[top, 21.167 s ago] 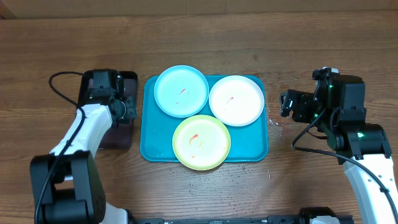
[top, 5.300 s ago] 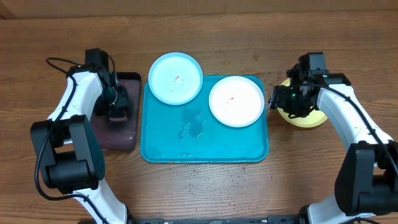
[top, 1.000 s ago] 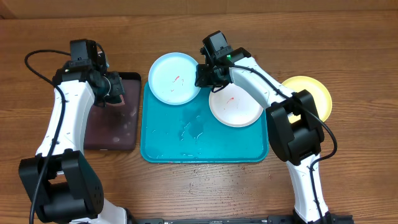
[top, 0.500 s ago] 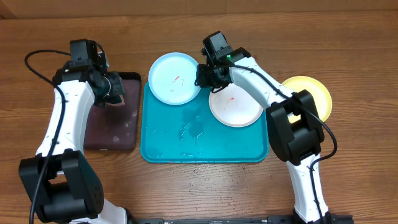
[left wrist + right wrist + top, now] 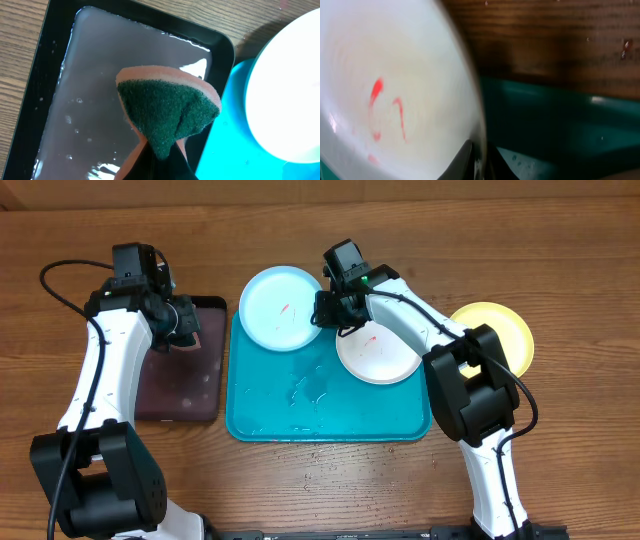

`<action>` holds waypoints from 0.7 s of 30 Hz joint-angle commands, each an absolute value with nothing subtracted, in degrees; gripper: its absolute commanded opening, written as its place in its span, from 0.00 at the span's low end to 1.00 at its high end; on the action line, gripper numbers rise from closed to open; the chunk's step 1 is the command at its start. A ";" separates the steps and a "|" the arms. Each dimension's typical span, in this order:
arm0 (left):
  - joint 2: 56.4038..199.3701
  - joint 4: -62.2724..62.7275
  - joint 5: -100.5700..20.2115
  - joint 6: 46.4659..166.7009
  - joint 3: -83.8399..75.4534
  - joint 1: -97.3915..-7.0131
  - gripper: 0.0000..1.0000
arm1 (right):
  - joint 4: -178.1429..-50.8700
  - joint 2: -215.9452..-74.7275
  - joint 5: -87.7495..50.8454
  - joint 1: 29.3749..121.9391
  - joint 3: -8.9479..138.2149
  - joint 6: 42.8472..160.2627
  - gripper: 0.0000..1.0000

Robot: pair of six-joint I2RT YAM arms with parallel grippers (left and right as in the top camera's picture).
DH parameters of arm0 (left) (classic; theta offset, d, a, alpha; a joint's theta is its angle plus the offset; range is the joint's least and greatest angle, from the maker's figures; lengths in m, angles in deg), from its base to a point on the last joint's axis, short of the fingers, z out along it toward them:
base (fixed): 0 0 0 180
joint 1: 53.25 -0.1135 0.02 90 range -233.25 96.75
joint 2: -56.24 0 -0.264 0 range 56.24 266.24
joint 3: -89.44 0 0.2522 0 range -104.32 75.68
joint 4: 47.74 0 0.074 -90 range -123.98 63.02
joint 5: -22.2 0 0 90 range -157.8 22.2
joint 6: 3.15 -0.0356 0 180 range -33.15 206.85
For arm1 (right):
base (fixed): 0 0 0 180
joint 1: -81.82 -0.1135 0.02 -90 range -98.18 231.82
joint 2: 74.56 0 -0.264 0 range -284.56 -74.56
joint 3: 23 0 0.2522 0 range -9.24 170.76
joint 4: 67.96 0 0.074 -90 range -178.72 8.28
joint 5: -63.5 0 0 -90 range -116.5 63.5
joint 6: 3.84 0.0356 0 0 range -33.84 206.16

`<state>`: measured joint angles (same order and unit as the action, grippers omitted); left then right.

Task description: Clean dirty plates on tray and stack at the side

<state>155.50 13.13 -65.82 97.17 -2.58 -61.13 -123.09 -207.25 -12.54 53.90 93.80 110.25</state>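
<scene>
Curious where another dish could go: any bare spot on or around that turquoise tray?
The tray is bare in its near half, below the light blue plate and white plate; so is the table in front. Crowded: its far edge, both plates plus right gripper.

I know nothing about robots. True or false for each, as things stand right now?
1. The yellow-green plate lies on the turquoise tray. False: it lies on the wooden table, to the right of the tray.
2. The left gripper pinches a sponge with a green face. True.
3. The right gripper is at the rim of the light blue plate. True.
4. The white plate is spotless. False: a small red smear shows on it.
5. The black tray holds two plates. False: no plate lies in it; the sponge hangs above it.
</scene>
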 commanded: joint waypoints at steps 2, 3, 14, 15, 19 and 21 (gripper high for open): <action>155.13 12.94 -65.01 96.21 -3.23 -61.11 0.04 | -127.74 -206.66 -12.28 53.55 95.33 107.65 0.04; 155.13 12.92 -65.01 96.12 -3.23 -61.11 0.04 | -130.01 -206.37 -12.28 53.55 95.75 106.63 0.04; 155.22 12.92 -66.71 95.82 -3.23 -61.11 0.04 | -146.65 -205.39 -12.26 52.74 95.73 102.39 0.04; 155.24 12.94 -66.71 95.82 -3.21 -61.11 0.04 | -146.60 -205.39 -12.28 52.57 95.73 102.39 0.04; 155.33 12.92 -66.74 95.58 -3.03 -61.11 0.04 | -146.45 -205.39 -12.26 51.76 95.73 102.41 0.04; 155.33 12.83 -67.61 95.60 -2.73 -61.11 0.04 | -146.56 -205.39 -12.26 51.25 95.73 102.41 0.04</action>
<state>155.50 13.11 -66.32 96.96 -2.58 -61.13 -146.25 -206.61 -10.90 52.76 95.18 103.33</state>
